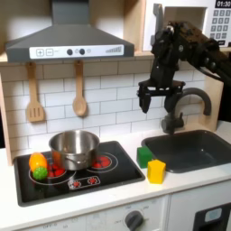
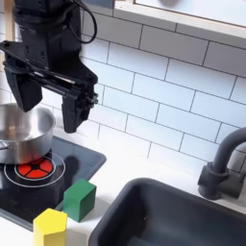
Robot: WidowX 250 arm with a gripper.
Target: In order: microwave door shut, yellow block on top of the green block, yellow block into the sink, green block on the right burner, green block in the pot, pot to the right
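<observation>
1. Yellow block resting on the white surface just beside the green block, not stacked on it; both between the cooktop and the sink in the first exterior view; seen again at the bottom of the second exterior view, yellow nearer the camera, green just behind it.
2. Microwave door at top right in the first exterior view, partly hidden by the arm; looks about flush, so probably shut, though hard to confirm.
3. Judged in hand: the stacking step, yellow onto green, not yet done.
4. Gripper hanging well above the surface, fingers spread wide and empty; in the first exterior view high over the blocks, near the faucet.
5. Yellow block well below the fingers and a little toward the camera; no contact.
6. Next move likely calls for: descending over the yellow block, straddling it squarely, closing, lifting clear, then setting down on the green block's top.
7. Pot on the cooktop, between the two rings, partly overlapping both.
</observation>
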